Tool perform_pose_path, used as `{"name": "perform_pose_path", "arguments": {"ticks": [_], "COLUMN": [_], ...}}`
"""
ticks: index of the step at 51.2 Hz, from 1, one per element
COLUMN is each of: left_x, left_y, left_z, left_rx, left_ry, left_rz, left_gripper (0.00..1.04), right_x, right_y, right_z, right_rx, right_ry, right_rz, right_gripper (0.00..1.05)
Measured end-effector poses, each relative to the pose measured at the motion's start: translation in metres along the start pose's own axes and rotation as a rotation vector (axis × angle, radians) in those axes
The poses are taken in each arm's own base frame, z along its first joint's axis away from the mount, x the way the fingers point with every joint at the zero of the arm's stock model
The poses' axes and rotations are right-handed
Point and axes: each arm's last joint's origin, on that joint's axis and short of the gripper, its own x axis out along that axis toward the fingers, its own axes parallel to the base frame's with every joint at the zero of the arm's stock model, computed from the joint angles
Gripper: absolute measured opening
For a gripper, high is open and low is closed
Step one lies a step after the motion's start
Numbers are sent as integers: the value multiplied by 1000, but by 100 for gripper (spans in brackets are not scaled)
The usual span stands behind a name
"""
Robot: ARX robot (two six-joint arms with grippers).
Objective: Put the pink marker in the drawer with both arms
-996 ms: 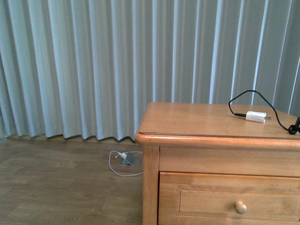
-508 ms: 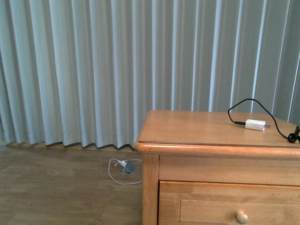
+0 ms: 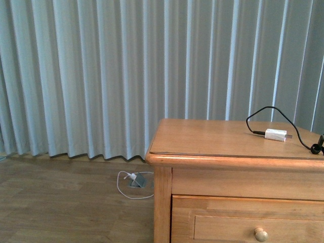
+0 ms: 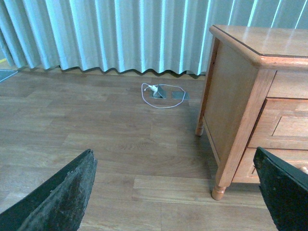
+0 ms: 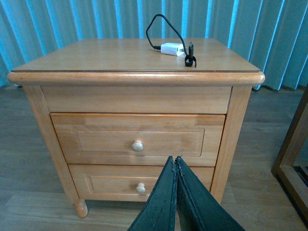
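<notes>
The pink marker shows in no view. The wooden nightstand (image 5: 134,77) has two drawers, both shut. The top drawer (image 5: 96,139) with its round pale knob (image 5: 138,146) faces my right gripper (image 5: 174,160), which is shut with nothing between its fingers and hangs in front of the lower drawer (image 5: 110,185). My left gripper (image 4: 175,192) is open over bare wooden floor, left of the nightstand's side (image 4: 231,101); its black fingers (image 4: 62,197) stand far apart. In the front view only the top of the drawer (image 3: 223,228) and its knob (image 3: 260,234) show, and neither arm.
A white charger block (image 5: 172,48) with a black cable lies on the nightstand top, also visible in the front view as the charger block (image 3: 276,134). A floor socket with a white cable (image 4: 161,91) sits by the curtain (image 3: 101,76). A dark wooden frame (image 5: 293,154) stands right of the nightstand.
The front view has shifted: the nightstand sits lower in the frame than one second ago. Nothing has moved over the last half second.
</notes>
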Motion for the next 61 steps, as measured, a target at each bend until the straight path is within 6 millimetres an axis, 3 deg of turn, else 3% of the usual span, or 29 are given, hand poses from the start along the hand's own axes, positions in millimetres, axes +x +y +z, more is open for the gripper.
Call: {"name": "perform_pose_path", "arguments": {"ticks": [20,43,61], "left_x": [0,0,0], "left_y": [0,0,0], "left_z": [0,0,0], "left_rx": [0,0,0], "left_ry": [1,1,1], "left_rz": [0,0,0], "left_gripper": [99,99,99], "right_x": [-14,-14,-14], "right_y": [0,0,0], "right_z": [-5,-6,-6], "right_rx": [0,-2,-2], "right_ry": [4,6,6], "right_rz": [0,0,0], "right_gripper": [1,2,64]}}
